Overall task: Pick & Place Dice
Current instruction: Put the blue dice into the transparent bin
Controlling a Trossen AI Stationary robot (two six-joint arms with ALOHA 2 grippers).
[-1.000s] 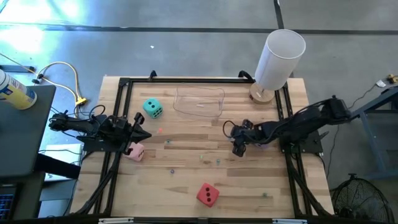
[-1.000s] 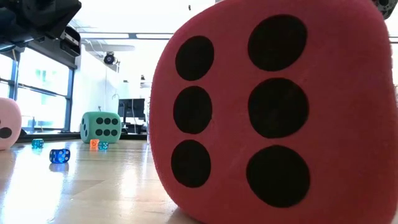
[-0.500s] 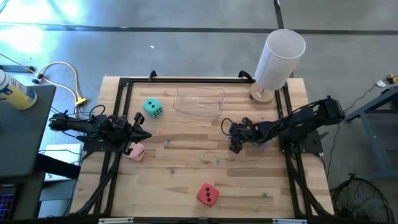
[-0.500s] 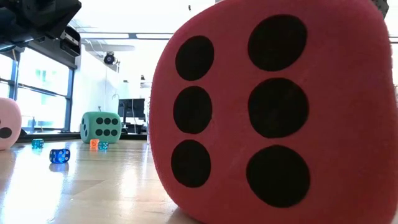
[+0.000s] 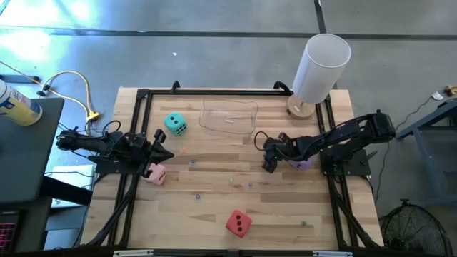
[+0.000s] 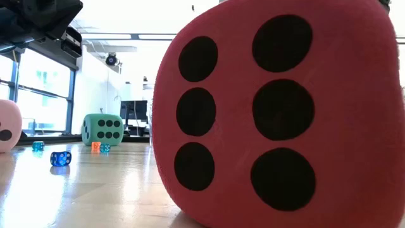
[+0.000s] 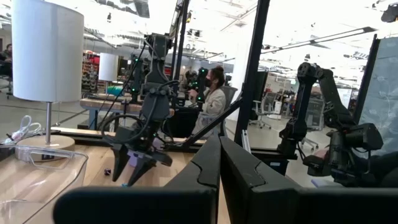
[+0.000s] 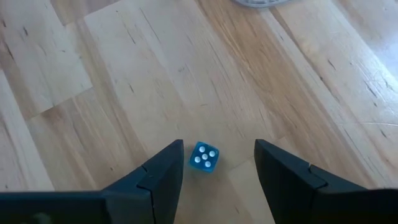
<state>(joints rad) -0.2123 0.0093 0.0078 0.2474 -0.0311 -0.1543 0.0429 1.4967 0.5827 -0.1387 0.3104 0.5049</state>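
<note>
Filling most of the low view, red die [image 6: 278,114] shows a six-pip face and hides nearly all behind it; its right side is cut off by the frame edge. Purple die [image 5: 300,165]: only a sliver seen in high view, rest under the right arm, pips not readable. Large dice, count 4: teal [image 5: 175,124] near the clear tray [image 5: 228,118], far-left part of surface; pink [image 5: 155,173] just beside the left arm's tip; purple at right, by the right arm; red [image 5: 238,223] near the front edge, well apart from both arms. Small dice: 1 blue, five white pips up, lies on the wood [image 8: 124,93] between the right gripper [image 8: 219,163] fingers, which stand apart, not touching it; in low view approx. 4 more specks at left (blue [image 6: 61,158], others teal/orange), too small to count surely. Left gripper [image 5: 163,146]: fingers together, nothing held, parked at left side above pink die. White cylinder [image 5: 321,66], 1, at the far-right corner. Clear tray, 1, contents hard to make out. Wrist view from left arm: 1 person, seated far back in room, partly hidden by frame posts.
</note>
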